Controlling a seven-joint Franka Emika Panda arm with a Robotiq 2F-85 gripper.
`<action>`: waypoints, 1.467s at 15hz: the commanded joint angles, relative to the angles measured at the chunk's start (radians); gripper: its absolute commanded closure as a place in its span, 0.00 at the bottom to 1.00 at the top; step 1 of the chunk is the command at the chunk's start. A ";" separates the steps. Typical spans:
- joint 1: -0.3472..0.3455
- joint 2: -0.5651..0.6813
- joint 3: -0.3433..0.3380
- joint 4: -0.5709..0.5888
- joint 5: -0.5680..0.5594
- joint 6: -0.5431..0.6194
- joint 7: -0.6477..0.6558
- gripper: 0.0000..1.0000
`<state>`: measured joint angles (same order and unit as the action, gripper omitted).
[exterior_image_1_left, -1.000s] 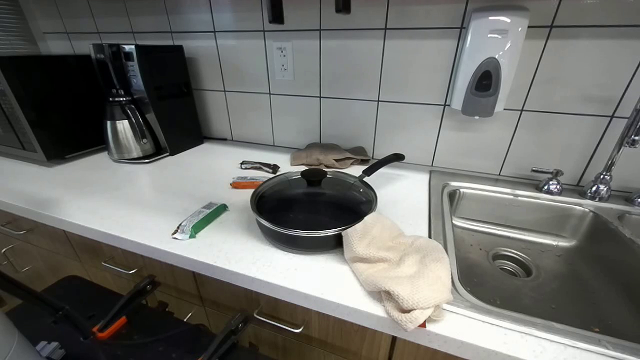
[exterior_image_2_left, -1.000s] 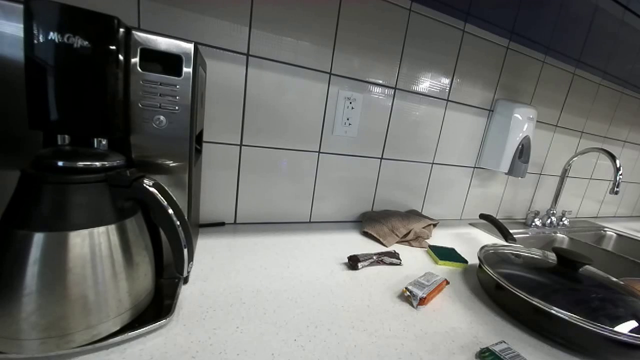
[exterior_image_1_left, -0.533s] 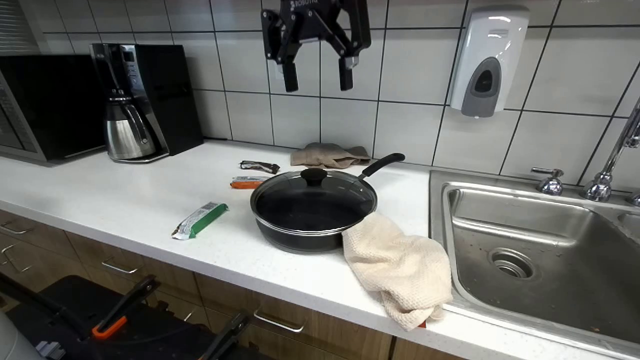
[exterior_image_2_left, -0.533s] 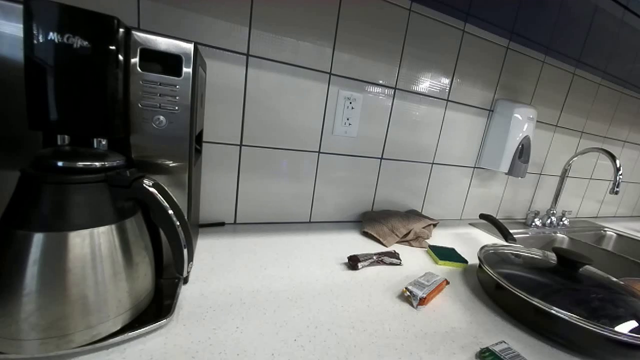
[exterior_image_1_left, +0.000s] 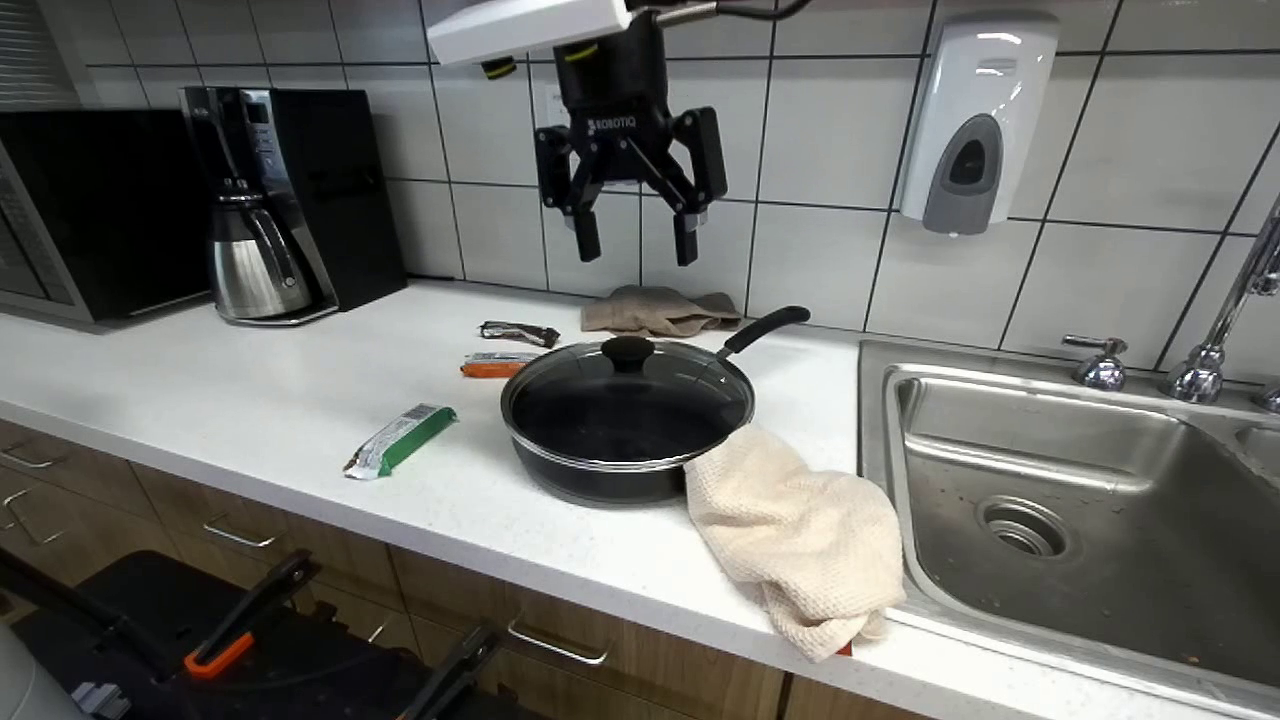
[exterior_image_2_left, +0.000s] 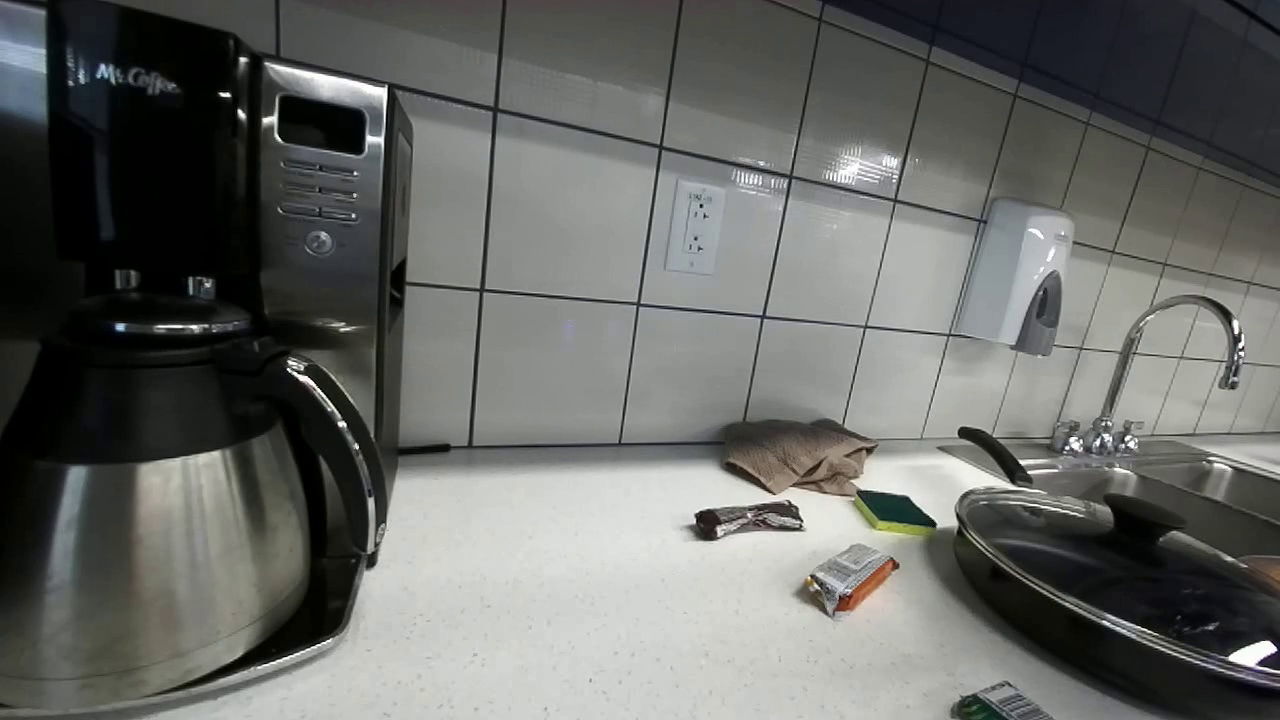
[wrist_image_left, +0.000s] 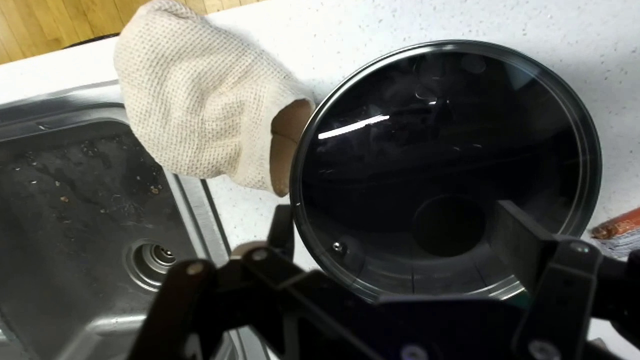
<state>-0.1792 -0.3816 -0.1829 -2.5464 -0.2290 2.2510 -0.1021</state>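
My gripper (exterior_image_1_left: 638, 252) is open and empty, pointing down above the black pan (exterior_image_1_left: 600, 485). It is apart from the pan's glass lid (exterior_image_1_left: 580, 425) and its dark round knob (exterior_image_1_left: 628, 354). In the wrist view the gripper (wrist_image_left: 394, 220) has its fingers spread, with the knob (wrist_image_left: 450, 226) between them, nearer the right finger. The pan handle points toward the wall in both exterior views. A cream towel (exterior_image_1_left: 800, 535) lies against the pan's side and also shows in the wrist view (wrist_image_left: 200, 100). The gripper is out of frame in an exterior view that shows the pan lid (exterior_image_2_left: 1050, 530).
A green wrapper (exterior_image_1_left: 402, 441), an orange wrapper (exterior_image_1_left: 495, 368) and a dark wrapper (exterior_image_2_left: 748, 519) lie beside the pan. A sponge (exterior_image_2_left: 895, 512) and a brown cloth (exterior_image_2_left: 798, 452) lie behind. The sink (exterior_image_1_left: 878, 430) is beside the towel. A coffee maker (exterior_image_1_left: 335, 200) stands along the wall.
The gripper has come down from the top edge of an exterior view toward the pan, staying open. The pan, towel and wrappers have not moved.
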 joint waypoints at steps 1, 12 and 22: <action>0.002 0.101 0.022 0.026 -0.017 0.058 0.016 0.00; 0.046 0.244 0.039 0.071 0.016 0.141 -0.001 0.00; 0.048 0.257 0.038 0.076 0.016 0.141 -0.001 0.00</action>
<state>-0.1246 -0.1244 -0.1516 -2.4713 -0.2144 2.3942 -0.1025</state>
